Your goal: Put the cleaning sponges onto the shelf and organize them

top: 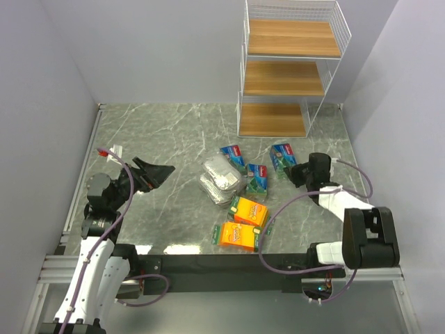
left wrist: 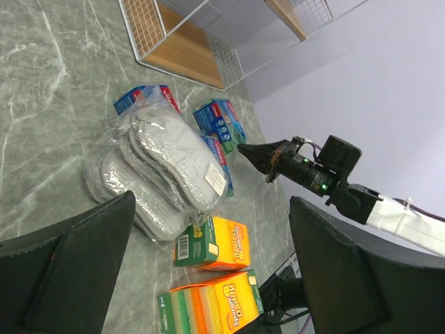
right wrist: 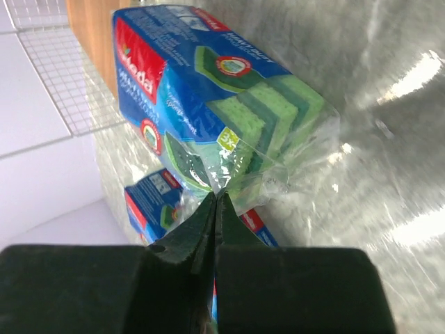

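**Labels.** The blue-green pack closest to the shelf's front-right corner has a red badge reading "Vileda" and a small green "3x" tag. The finer print is illegible. The first orange pack and second orange pack carry orange-red lettering, too skewed to read. The first shows a barcode on its green end. The upper grey pack has a white sticker, text too small.

**Location.** All seven packs lie on the table in front of the shelf. The Vileda pack, second blue-green pack and third blue-green pack sit closest to the bottom board. Both grey packs are just beyond those. The orange pair is farthest out.

**Obscured.** The shelf top is cut by the frame edge in the top view. The left wrist view catches only the bottom board, mesh and part of a higher board. In the right wrist view the second blue-green pack is mostly behind the fingers. The lower grey pack is partly under the upper.

**Tools.**
- Right gripper: jaws pressed together, tips at the Vileda pack's clear wrapper edge. Cannot tell whether film is pinched. The arm is low, w/ the forearm stretched in from the shelf's front-right.
- Left gripper: spread wide, released. It is held above the table well out front-left of the shelf and aimed toward the grey packs, elbow bent.
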Available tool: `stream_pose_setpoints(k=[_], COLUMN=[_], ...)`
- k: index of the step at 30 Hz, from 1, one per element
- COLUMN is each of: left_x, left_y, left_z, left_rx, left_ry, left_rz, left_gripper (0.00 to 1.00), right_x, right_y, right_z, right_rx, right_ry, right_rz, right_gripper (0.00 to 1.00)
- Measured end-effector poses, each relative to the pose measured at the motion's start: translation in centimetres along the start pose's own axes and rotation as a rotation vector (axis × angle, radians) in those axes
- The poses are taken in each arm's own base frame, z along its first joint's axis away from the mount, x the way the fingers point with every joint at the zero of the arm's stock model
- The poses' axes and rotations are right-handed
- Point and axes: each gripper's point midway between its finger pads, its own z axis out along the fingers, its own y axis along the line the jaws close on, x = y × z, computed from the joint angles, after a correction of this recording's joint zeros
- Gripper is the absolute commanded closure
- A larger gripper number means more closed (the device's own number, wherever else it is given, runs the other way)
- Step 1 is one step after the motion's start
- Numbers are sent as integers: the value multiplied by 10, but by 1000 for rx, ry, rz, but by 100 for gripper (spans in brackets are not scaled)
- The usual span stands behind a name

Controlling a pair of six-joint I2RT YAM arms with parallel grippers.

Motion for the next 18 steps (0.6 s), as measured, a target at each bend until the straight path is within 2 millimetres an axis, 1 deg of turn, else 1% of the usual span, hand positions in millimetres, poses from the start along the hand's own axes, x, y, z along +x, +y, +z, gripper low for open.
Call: stream_pose_setpoints(k=[4,9,12,18], left_x=[1,1,1,1], left_y=[2,2,2,-1], left_z=[0,1,0,-1], left_rx=[-3,-5,-4,3], left_ry=[3,4,4,-3], left_rz=[-3,-5,-4,4], left_gripper=[1,1,1,1], right_x=[-1,-7,-11,-35], right_y=[1,19,27,52], right_z=[-12,-26,-27,-25], right_rx=[-19,-87,-109,-188], right_ry=[-9,-34,-38,-83], right_rz=[-9,-26,-36,-25], right_gripper=[100,100,100,100])
